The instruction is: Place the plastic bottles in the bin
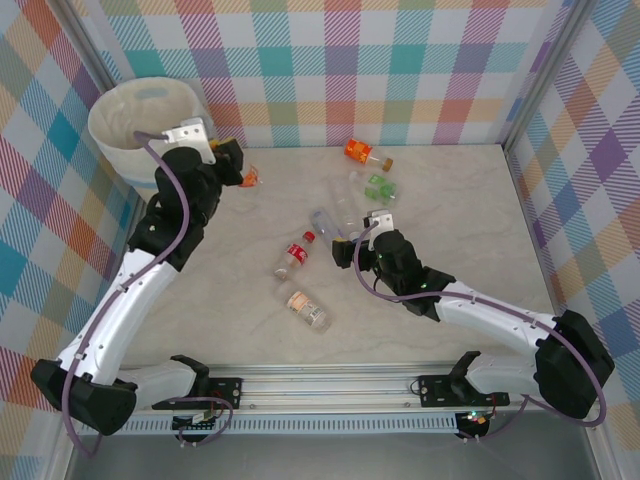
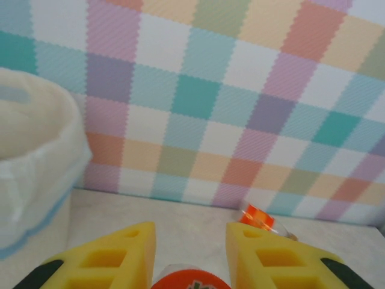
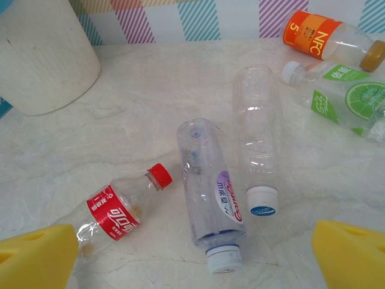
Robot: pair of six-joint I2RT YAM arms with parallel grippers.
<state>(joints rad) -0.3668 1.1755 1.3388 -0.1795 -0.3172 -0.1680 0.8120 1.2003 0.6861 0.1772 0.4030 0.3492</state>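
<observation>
The cream bin [image 1: 140, 120] with a white bag and pale blue band stands at the far left; its wall shows in the left wrist view [image 2: 36, 168]. My left gripper [image 1: 238, 165] [image 2: 190, 235] is raised beside the bin, shut on an orange-capped bottle [image 1: 250, 178] [image 2: 191, 280]. My right gripper [image 1: 362, 238] [image 3: 195, 259] hangs open over a clear purple-labelled bottle [image 3: 210, 192]. A red-labelled bottle [image 3: 111, 211] [image 1: 293, 256] and a clear white-capped bottle [image 3: 255, 138] lie on either side of it.
An orange-labelled bottle [image 1: 365, 152] [image 3: 319, 36] and a green-labelled bottle [image 1: 378, 186] [image 3: 343, 96] lie further back. A peach-labelled bottle [image 1: 306, 307] lies nearer the front. Checked walls close the table at the back and sides.
</observation>
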